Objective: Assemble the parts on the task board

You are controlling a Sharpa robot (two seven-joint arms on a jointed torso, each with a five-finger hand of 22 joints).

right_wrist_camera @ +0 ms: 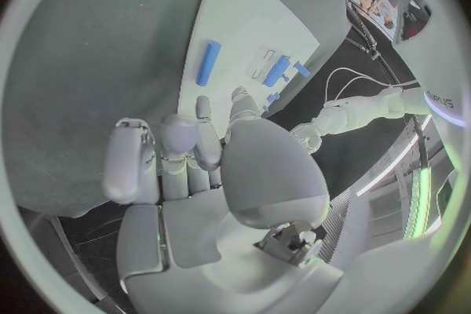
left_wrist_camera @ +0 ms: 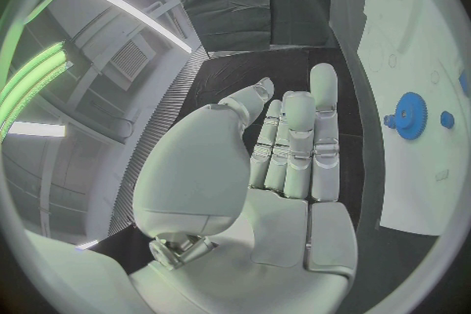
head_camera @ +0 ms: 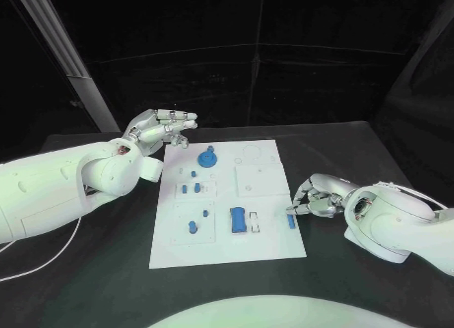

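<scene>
The white task board (head_camera: 271, 239) lies in the middle of the black table. On it are a blue gear (head_camera: 207, 158), a blue block (head_camera: 238, 219) and several small blue pieces, among them a short blue bar (head_camera: 290, 220) at the board's right edge. My right hand (head_camera: 313, 197) hovers just beyond that edge, close above the bar, fingers curled in and holding nothing; the right wrist view shows the bar (right_wrist_camera: 207, 63) ahead of the fingers (right_wrist_camera: 181, 143). My left hand (head_camera: 164, 127) is raised off the board's far left corner, empty, its fingers (left_wrist_camera: 294, 143) stretched out, with the gear (left_wrist_camera: 407, 116) off to one side.
A white cable (head_camera: 50, 254) trails over the table on the left. Dark curtains close off the back. Bare table surrounds the board on both sides and in front.
</scene>
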